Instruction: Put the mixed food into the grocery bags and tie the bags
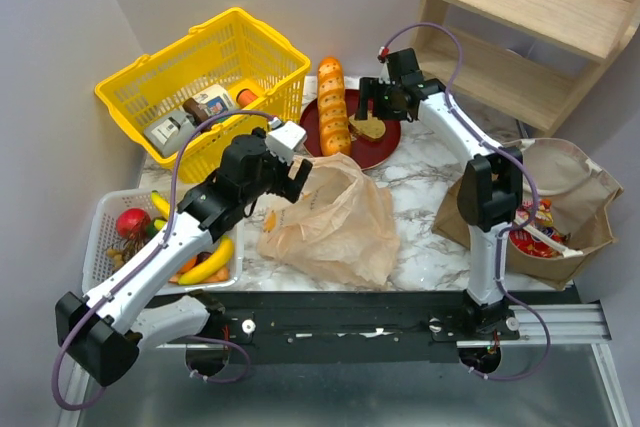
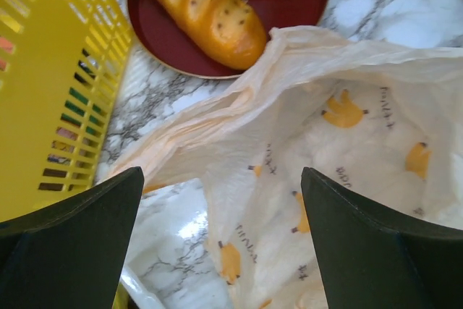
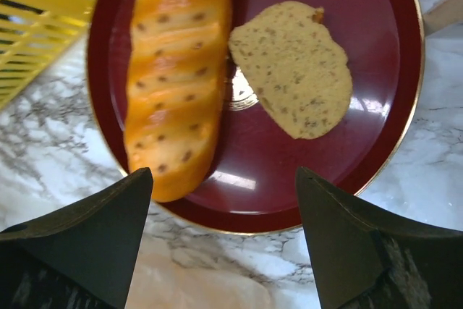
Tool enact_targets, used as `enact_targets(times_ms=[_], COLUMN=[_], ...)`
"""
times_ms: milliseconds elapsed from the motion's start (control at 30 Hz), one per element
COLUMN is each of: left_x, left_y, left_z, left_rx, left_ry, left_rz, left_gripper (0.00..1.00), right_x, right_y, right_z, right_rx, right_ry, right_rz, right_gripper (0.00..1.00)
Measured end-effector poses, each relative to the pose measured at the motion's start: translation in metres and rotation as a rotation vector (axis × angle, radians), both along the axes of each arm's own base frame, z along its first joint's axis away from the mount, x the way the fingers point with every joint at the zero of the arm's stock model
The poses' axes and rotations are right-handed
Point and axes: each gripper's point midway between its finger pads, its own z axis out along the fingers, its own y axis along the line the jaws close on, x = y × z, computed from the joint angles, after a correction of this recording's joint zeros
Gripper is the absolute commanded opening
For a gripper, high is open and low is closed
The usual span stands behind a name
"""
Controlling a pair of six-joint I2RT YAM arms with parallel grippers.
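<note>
- Left gripper (image 2: 222, 179) hangs with its jaws spread wide and nothing in them, right over the mouth of the plastic bag (image 2: 347, 142). It is probably placed there to catch the rim and hold the bag open.
- Right gripper (image 3: 224, 175), jaws likewise apart and empty, hovers above the red plate (image 3: 376, 142). A brown bread piece (image 3: 296, 70) lies there beside the long loaf (image 3: 177, 70) and looks like the next pick.
- Banana (image 1: 210, 265) and red fruit (image 1: 132, 221) wait in the white mesh tray (image 1: 105, 222) on the left.
- Crisp packets (image 1: 535, 232) already sit inside the paper bag (image 1: 595, 227) on the right.
- Everything rests on a marble tabletop (image 1: 425, 192), with a yellow basket (image 1: 200, 57) and a wooden shelf (image 1: 520, 17) behind, against plain grey walls.
</note>
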Motion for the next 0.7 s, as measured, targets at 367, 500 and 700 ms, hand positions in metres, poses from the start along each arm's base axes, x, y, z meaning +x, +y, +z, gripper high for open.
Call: enact_targets(times_ms=[367,500,700], left_x=[-0.065,-0.081,-0.089], left_y=[-0.049,-0.063,-0.069], left_z=[-0.035,-0.050,-0.070], left_rx=[-0.208,-0.239,-0.240], left_ry=[0.271,0.387,0.473], left_rz=[-0.303,-0.384,-0.420], left_gripper=[0.99,0.99,0.87], right_x=[0.028,0.035,0.043], right_y=[-0.029,-0.032,-0.031], right_z=[-0.076,-0.082,-0.089], right_rx=[-0.100,-0.101,-0.093], right_ry=[0.113,0.114,0.111], right_rz=[-0.076,-0.085,-0.087], right_gripper=[0.88,0.87,0.85])
